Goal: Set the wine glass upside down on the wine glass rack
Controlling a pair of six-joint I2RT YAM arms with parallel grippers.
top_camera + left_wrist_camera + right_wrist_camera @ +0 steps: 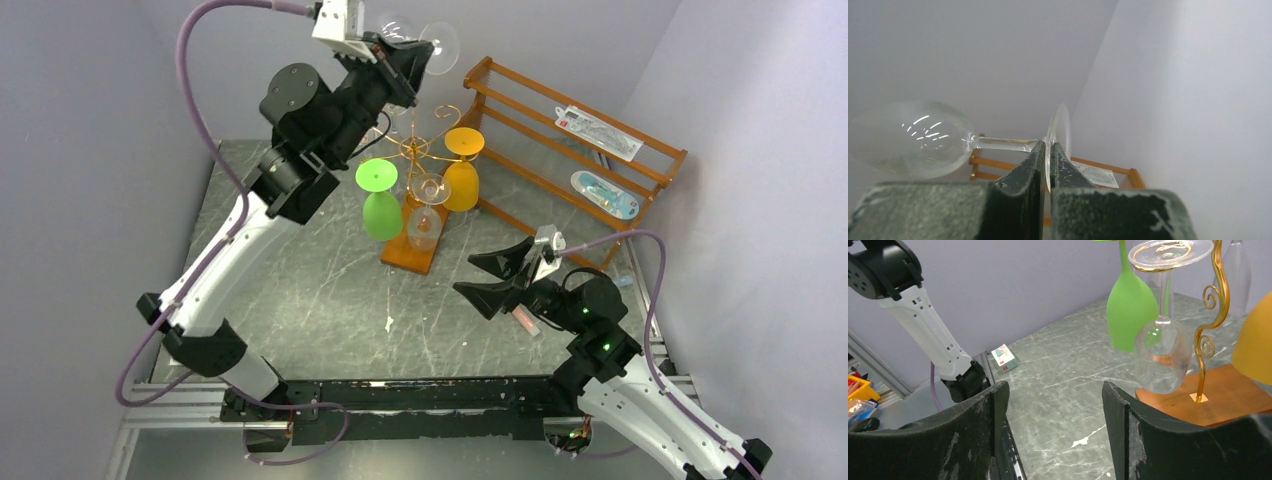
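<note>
Clear and thin-walled, the stemmed wine glass (913,137) with its round bowl and flat disc foot looks light, stiff, slick and easily broken; I judge the foot or lower stem the safest hold, with modest pressure. The left gripper (1049,150) is clamped on the rim of that foot and holds it in the air, near the top of the gold wire wine glass rack (418,148) with curled arms on an orange-brown wooden base, apart from it. Its long axis lies roughly level, bowl out sideways, not yet inverted. The right gripper (500,275) hangs spread wide and empty over the grey marbled surface (330,300)
</note>
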